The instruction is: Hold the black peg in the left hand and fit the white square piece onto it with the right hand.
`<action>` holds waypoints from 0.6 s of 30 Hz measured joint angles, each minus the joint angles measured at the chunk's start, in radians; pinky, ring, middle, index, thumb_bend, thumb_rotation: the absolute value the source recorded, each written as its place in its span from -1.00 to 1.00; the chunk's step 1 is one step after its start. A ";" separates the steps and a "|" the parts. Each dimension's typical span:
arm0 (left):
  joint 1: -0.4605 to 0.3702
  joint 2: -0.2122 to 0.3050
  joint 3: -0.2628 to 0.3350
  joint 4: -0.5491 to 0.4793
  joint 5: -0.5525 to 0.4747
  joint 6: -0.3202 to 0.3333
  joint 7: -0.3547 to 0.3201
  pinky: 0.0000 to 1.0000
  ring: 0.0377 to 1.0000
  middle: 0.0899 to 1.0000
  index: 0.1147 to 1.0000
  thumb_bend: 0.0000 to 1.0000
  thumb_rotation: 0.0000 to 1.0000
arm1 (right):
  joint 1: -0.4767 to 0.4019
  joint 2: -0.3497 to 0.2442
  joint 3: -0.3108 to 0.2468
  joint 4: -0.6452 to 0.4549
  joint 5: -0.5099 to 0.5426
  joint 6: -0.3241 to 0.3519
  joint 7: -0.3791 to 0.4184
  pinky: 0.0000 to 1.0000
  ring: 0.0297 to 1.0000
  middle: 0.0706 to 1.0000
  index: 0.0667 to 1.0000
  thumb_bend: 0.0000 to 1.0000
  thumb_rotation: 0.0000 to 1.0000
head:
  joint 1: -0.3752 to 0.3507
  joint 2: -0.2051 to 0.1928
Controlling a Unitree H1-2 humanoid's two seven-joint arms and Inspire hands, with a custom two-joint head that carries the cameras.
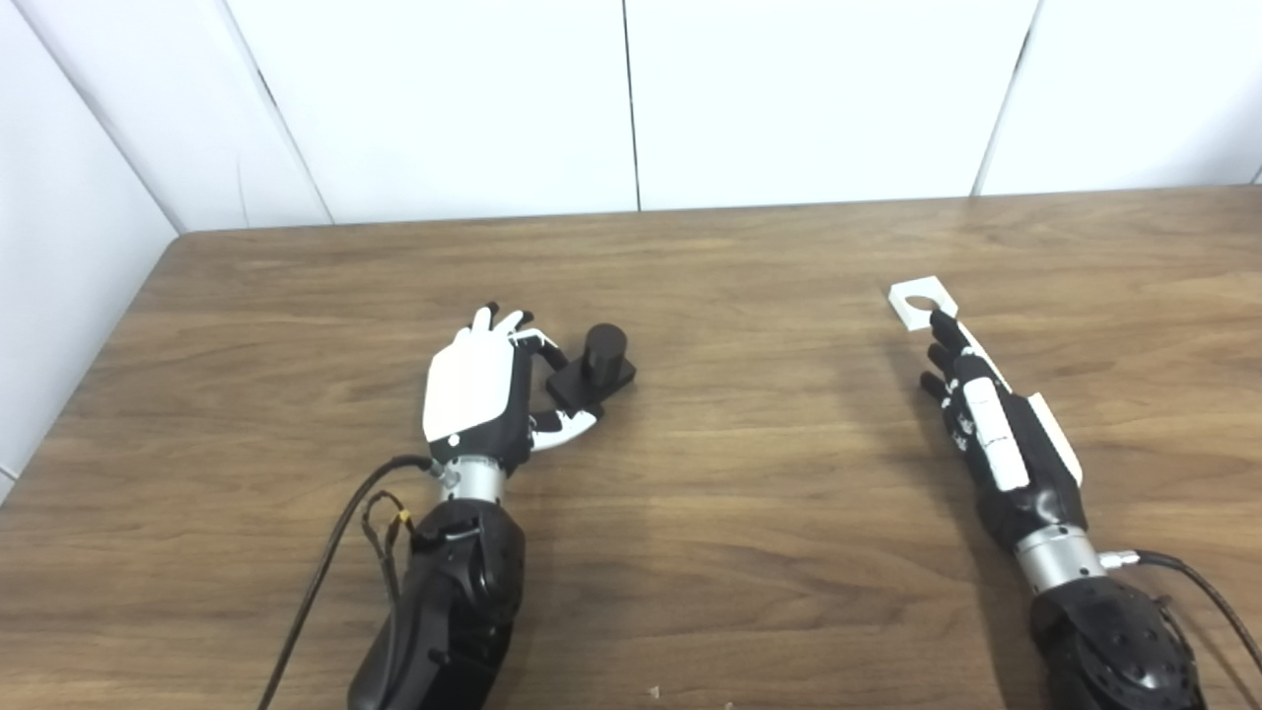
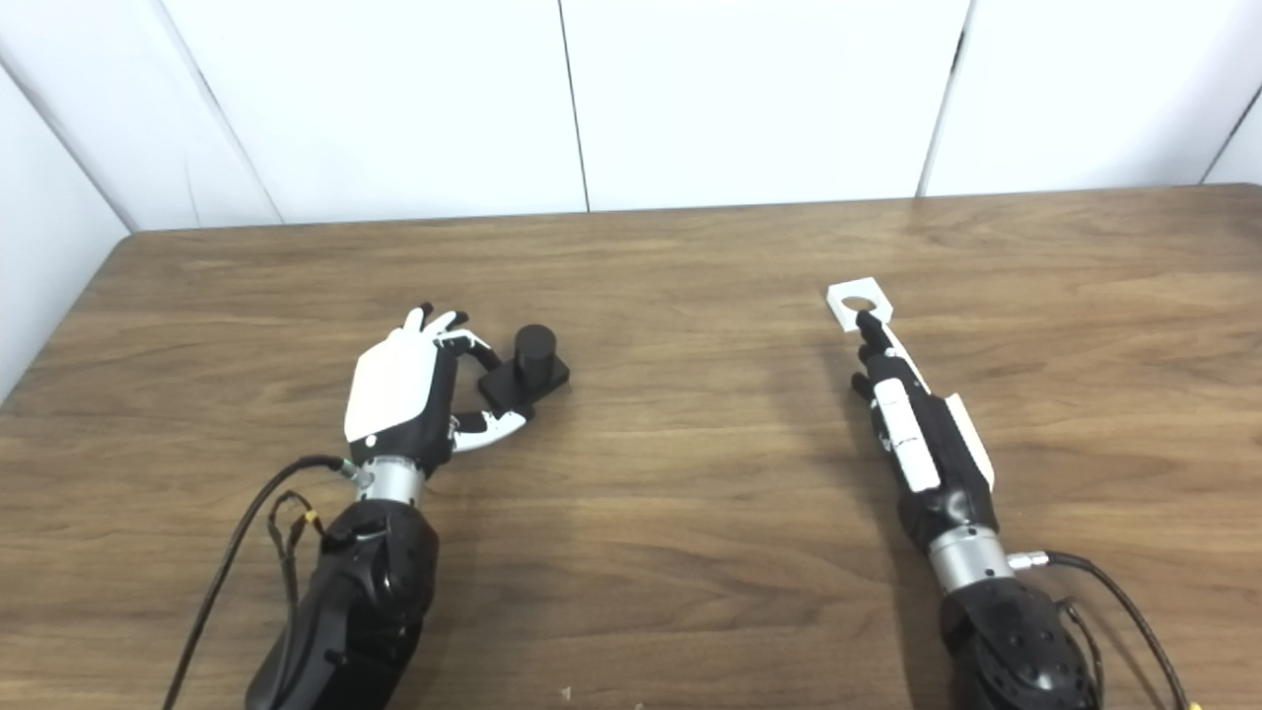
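Wood table (image 1: 749, 513) — left hand (image 1: 480, 387) touching black peg (image 1: 596, 367), unlifted.

The left hand (image 1: 478, 390) covers the near-left corner of the black peg (image 1: 595, 369) base, hiding any contact there. The right hand (image 1: 991, 424) overlaps the near edge of the white square piece (image 1: 922, 302); it is open, not gripping. Both arms are cut off at the bottom edge.
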 measured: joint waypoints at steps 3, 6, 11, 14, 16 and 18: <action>0.018 -0.003 -0.010 -0.030 0.010 -0.001 -0.015 0.86 0.99 0.78 0.04 0.09 -0.44 | -0.002 0.003 0.000 0.001 -0.002 0.000 -0.001 0.96 1.00 1.00 0.90 0.18 0.83 | -0.003 -0.002; 0.031 -0.006 -0.025 -0.055 0.023 -0.003 -0.037 0.86 0.99 0.78 0.02 0.10 -0.45 | -0.003 0.003 0.000 0.003 -0.006 0.000 -0.001 0.95 1.00 0.99 0.91 0.17 0.84 | -0.005 -0.002; 0.058 -0.022 -0.039 -0.104 0.032 -0.003 -0.055 0.84 1.00 0.80 0.01 0.11 -0.46 | -0.004 0.006 0.002 0.004 -0.015 0.000 -0.001 0.94 1.00 1.00 0.91 0.17 0.86 | -0.008 -0.002; 0.072 -0.038 -0.048 -0.110 0.032 -0.009 -0.055 0.86 1.00 0.79 0.01 0.13 -0.49 | -0.005 0.007 0.002 0.005 -0.016 0.000 -0.001 0.95 1.00 1.00 0.92 0.17 0.85 | -0.020 -0.005; 0.087 -0.043 -0.060 -0.115 0.033 -0.015 -0.055 0.87 1.00 0.79 0.02 0.13 -0.47 | -0.005 0.008 0.001 0.005 -0.016 0.000 -0.001 0.95 1.00 1.00 0.91 0.17 0.85 | -0.021 -0.005; 0.102 -0.044 -0.070 -0.123 0.038 -0.022 -0.055 0.86 1.00 0.80 0.02 0.13 -0.46 | -0.006 0.009 0.001 0.005 -0.016 0.000 -0.001 0.95 1.00 1.00 0.91 0.18 0.85 | -0.021 -0.005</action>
